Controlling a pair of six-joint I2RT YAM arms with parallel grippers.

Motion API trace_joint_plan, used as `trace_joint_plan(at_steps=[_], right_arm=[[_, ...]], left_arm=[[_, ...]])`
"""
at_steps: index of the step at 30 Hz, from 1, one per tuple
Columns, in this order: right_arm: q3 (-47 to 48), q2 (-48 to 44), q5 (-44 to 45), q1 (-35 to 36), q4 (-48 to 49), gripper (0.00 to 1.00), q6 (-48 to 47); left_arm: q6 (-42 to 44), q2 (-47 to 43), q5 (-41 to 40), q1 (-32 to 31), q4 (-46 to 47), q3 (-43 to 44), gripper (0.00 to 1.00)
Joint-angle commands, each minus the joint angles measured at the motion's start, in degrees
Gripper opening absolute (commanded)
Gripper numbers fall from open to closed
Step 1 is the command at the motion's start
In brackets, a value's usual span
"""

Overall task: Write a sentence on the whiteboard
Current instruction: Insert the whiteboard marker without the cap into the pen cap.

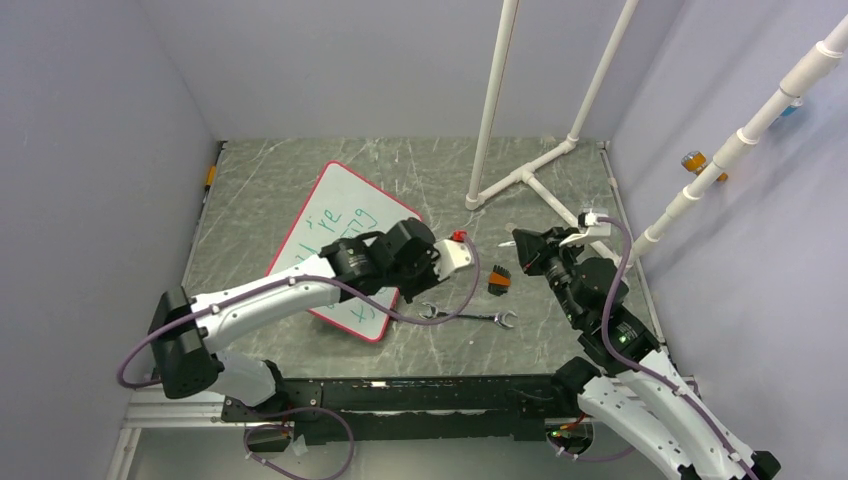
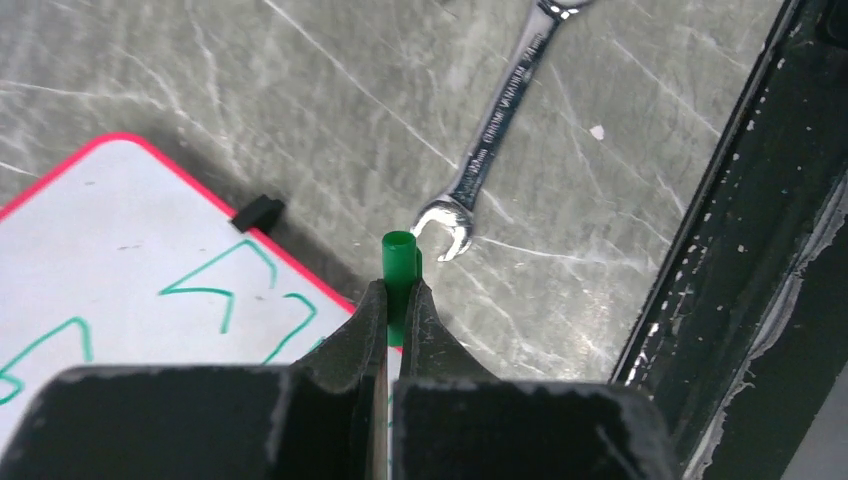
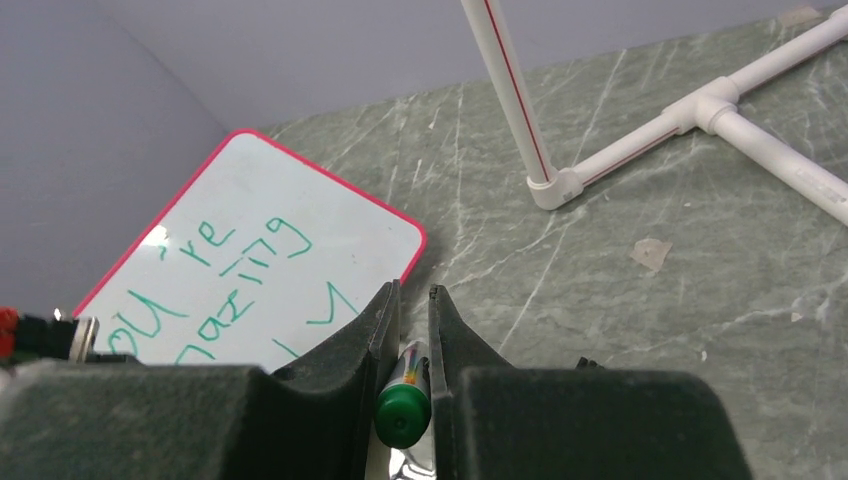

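Observation:
The whiteboard [image 1: 335, 215], white with a red frame, lies tilted at the table's left middle. Green lettering [image 3: 215, 285] reading roughly "you're amazing" runs across it, partly hidden by my left arm in the top view. My left gripper [image 1: 468, 256] is past the board's right corner, shut on a green marker cap [image 2: 398, 255]. The board's corner [image 2: 120, 250] and a black clip [image 2: 258, 212] show in the left wrist view. My right gripper [image 1: 520, 242] faces the left one across a small gap, shut on a marker [image 3: 404, 412] with a green end.
A steel wrench [image 1: 470, 317] lies near the front, also under the cap in the left wrist view [image 2: 495, 140]. A small orange-and-black brush [image 1: 499, 281] lies between the grippers. White PVC pipes [image 1: 530, 178] stand at the back right. A black rail [image 2: 720, 250] edges the table's front.

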Motion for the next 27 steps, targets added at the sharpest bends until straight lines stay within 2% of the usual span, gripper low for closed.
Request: trace_joint_plan(at_steps=[1, 7, 12, 16, 23, 27], right_arm=[[4.63, 1.21, -2.95, -0.3, -0.02, 0.0, 2.41], [6.42, 5.11, -11.31, -0.23, 4.16, 0.0, 4.65], [8.43, 8.76, -16.68, -0.26, 6.95, 0.0, 5.14], [9.41, 11.39, -22.8, -0.51, 11.59, 0.0, 6.94], [11.5, 16.26, -30.08, -0.8, 16.98, 0.0, 8.99], [12.01, 18.55, -33.3, -0.91, 19.16, 0.0, 10.19]], left_arm=[[4.81, -3.54, 5.71, 4.33, -0.73, 3.18, 0.0], [7.76, -8.19, 17.18, 11.17, 6.13, 0.87, 0.0], [9.85, -8.64, 24.08, 15.39, 8.58, 1.93, 0.0], [12.7, -7.89, 25.82, 16.4, 7.09, 3.8, 0.0], [11.34, -12.14, 30.5, 18.45, 14.43, -3.37, 0.0], [10.45, -13.03, 31.82, 18.93, 15.3, -4.72, 0.0]])
